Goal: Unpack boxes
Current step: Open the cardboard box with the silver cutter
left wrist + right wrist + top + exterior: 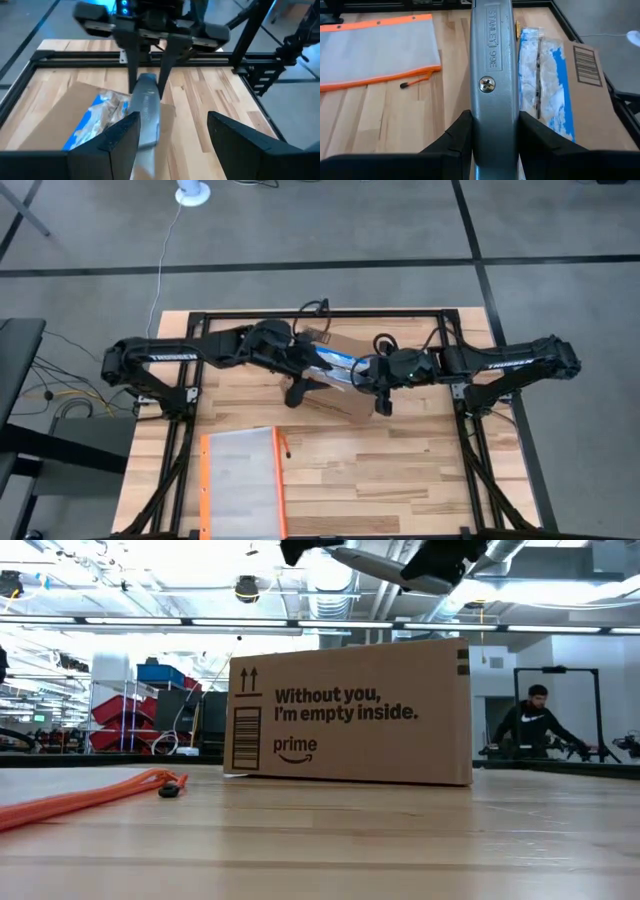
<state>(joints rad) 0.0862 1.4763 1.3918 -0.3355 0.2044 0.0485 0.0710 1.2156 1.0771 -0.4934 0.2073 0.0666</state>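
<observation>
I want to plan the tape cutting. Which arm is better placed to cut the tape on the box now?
The right. Its gripper is shut on the grey utility knife, right above the blue-and-white tape on the box. The left gripper hangs open beside it, holding nothing.

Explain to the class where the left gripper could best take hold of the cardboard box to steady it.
Probably at a box corner or against a side wall: it stands upright on the table, tall flat walls. Left gripper is open over it; right gripper clamps the grey utility knife over the blue tape.
</observation>
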